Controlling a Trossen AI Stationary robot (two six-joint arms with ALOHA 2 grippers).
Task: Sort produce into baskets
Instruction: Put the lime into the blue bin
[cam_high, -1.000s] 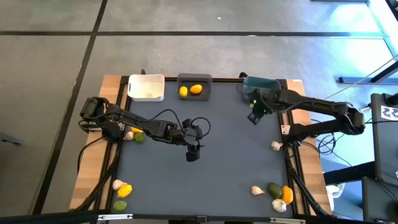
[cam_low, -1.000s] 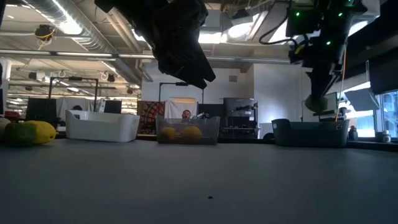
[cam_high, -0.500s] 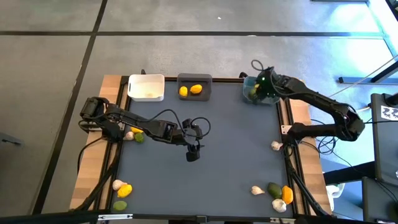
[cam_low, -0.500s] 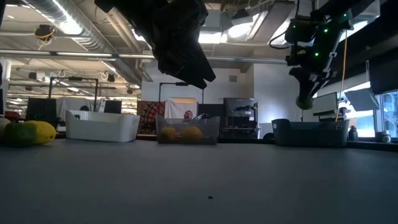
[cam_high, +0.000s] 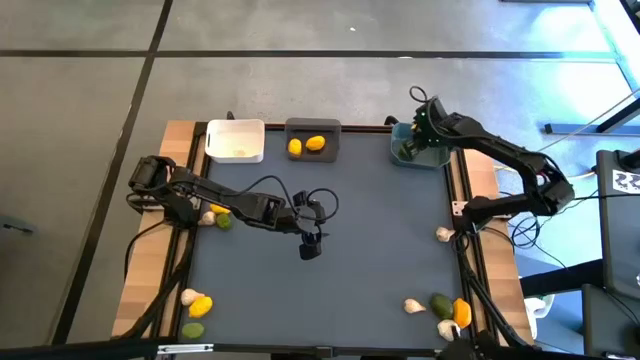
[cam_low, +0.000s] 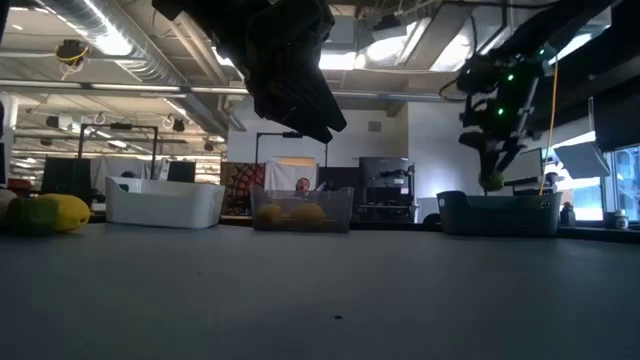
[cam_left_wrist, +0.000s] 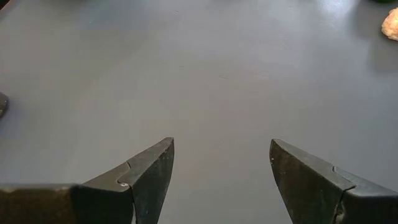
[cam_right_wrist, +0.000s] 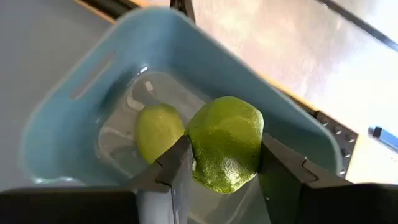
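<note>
Beneath the right gripper (cam_right_wrist: 221, 163), the held lime (cam_right_wrist: 226, 151) covers part of the teal basket (cam_right_wrist: 74, 124) floor and one side of a second lime (cam_right_wrist: 158, 129) lying there. Ahead of the left gripper (cam_left_wrist: 221, 165), a whitish bulb (cam_left_wrist: 390, 25) is cut by the frame edge.

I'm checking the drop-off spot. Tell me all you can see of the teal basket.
The teal basket is a small rectangular bin that looks like smooth plastic, with rounded corners and a slot handle cut into one end wall. It sits upright at the table's far right corner, right of the dark grey basket. One lime lies on its floor. The right claw hangs above its opening, shut on a second lime, which is not touching the basket.
</note>
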